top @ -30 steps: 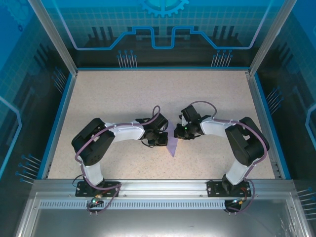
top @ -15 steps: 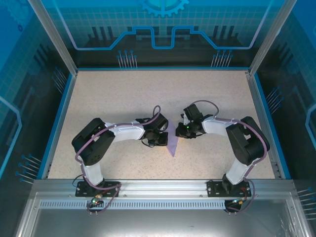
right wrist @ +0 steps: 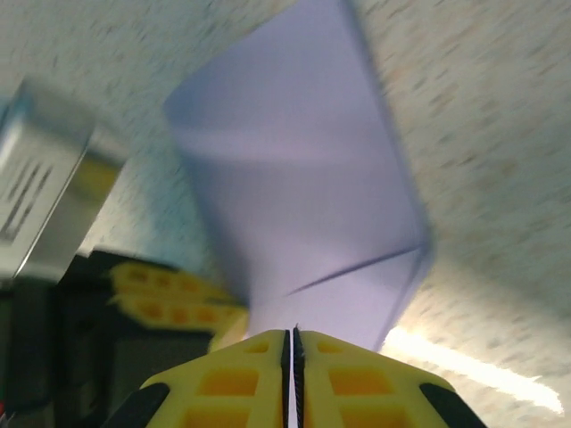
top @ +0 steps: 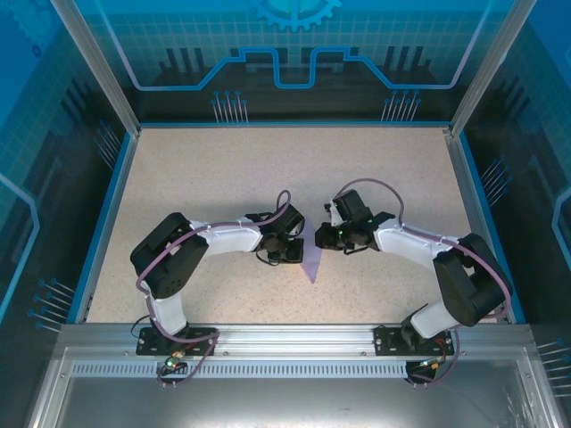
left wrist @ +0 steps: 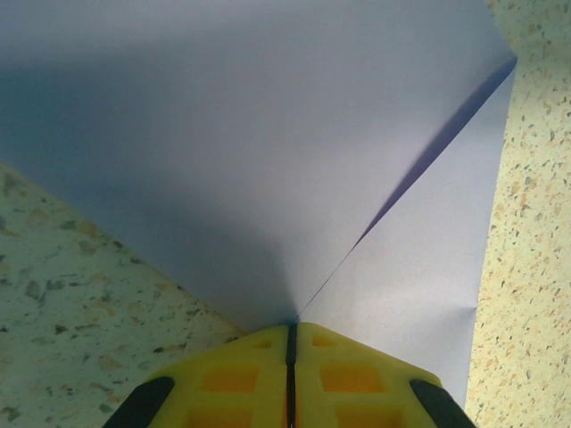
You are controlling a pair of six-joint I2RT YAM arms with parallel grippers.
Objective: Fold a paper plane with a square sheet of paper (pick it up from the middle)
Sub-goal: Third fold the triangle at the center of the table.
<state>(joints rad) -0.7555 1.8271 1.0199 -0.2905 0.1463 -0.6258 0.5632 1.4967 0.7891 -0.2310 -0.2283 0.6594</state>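
Paper plane (left wrist: 250, 134) unmoved, elbow (top: 468, 285) swung outward (right pincer (right wrist: 292, 337) closed)

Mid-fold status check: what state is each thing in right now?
paper: folded, with a diagonal crease, pinched at its edge by the left pincer.
left pincer: shut on the paper.
right pincer: shut above the paper, though this view is blurred.

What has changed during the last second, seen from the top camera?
The right arm swung its elbow outward and toward the near edge, lying more stretched. The right gripper stayed shut but rose clear of the square sheet of paper. The left gripper kept its grip, and the paper's tip did not shift.
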